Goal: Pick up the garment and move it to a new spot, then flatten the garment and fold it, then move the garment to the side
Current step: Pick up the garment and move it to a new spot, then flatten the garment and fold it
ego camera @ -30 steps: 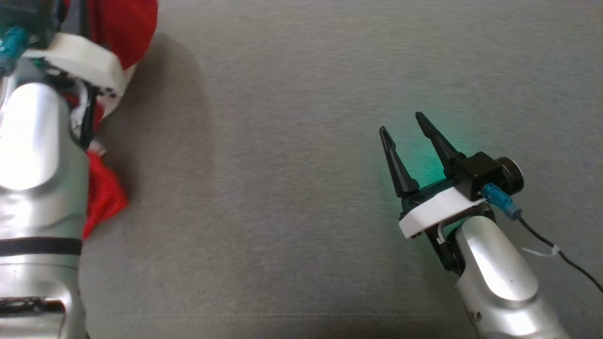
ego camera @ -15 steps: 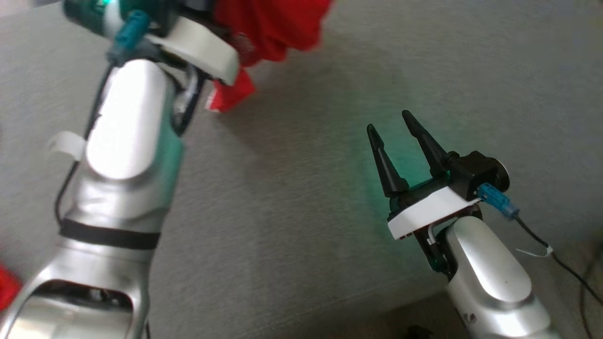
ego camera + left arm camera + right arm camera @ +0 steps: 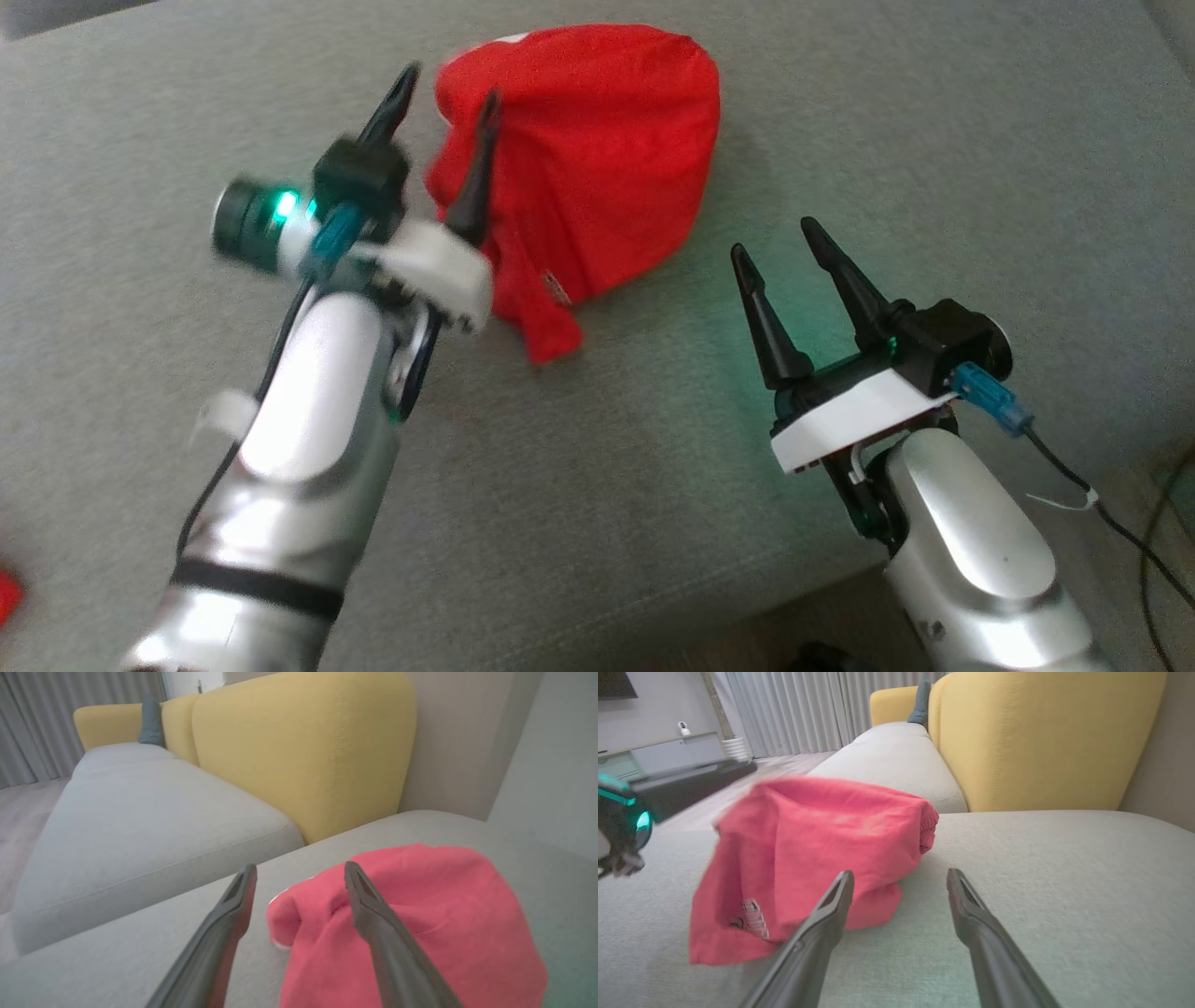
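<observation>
R gripper (image 3: 773,237) lower right of head view, jaws wide, over bare grey sofa seat (image 3: 653,485). Black cable (image 3: 1102,509) trails off its wrist. L gripper (image 3: 450,82) upper left, blurred, jaws also wide. One finger overlaps red garment (image 3: 607,159); contact can't tell. Garment bunched in heap on seat, upper centre, label (image 3: 754,917) showing. Behind: yellow backrest (image 3: 303,751), grey curtains (image 3: 794,709). Red bit (image 3: 5,597) at left edge cut off, unclear.

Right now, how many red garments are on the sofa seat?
1. The red garment lies crumpled on the grey seat, by the open left gripper. A red scrap at the head view's lower-left edge could be another; cannot tell.
</observation>
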You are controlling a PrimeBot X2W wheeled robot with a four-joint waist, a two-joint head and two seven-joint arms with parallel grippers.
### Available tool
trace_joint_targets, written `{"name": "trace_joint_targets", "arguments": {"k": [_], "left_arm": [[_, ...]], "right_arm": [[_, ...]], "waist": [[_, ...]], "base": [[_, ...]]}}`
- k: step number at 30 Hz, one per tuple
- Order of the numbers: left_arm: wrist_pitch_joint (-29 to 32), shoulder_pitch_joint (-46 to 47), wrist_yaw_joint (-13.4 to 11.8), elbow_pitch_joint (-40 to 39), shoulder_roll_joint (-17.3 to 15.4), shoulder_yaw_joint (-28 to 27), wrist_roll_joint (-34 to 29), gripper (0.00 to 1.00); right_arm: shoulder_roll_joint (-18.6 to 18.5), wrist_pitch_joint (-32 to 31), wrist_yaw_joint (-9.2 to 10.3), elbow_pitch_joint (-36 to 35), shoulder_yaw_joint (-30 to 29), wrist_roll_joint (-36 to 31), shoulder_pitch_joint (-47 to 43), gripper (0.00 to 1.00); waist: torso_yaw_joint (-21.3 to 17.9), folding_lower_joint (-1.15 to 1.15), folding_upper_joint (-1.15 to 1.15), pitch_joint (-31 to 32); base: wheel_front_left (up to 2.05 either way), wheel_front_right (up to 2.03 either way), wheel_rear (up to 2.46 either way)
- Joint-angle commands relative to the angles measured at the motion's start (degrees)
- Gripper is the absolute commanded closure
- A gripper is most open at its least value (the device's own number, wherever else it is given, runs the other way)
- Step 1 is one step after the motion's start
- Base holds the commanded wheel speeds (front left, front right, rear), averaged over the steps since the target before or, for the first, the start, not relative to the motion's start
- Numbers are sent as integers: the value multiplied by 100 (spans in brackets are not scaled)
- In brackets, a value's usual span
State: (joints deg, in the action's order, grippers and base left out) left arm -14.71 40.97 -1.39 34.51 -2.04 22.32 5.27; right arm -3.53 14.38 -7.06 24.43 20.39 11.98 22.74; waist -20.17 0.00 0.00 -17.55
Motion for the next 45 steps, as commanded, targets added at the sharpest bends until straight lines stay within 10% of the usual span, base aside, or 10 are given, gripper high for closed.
{"name": "trace_joint_targets", "arguments": {"k": [1,17,45], "left_arm": [[-29,-21,-104,-195,-164,-265,37,0],[-29,-2613,-920,-1668,-206,-1522,134,0],[-29,-3692,-930,-1964,-85,-1261,309,0]], "right_arm": [[65,62,-43,-160,71,-44,-39,0],[65,62,-43,57,-130,-228,-339,0],[65,62,-43,1083,330,-370,-121,0]], "waist": [[167,0,0,83],[1186,0,0,803],[2129,0,0,808]], "base": [[0,0,0],[0,0,0],[0,0,0]]}}
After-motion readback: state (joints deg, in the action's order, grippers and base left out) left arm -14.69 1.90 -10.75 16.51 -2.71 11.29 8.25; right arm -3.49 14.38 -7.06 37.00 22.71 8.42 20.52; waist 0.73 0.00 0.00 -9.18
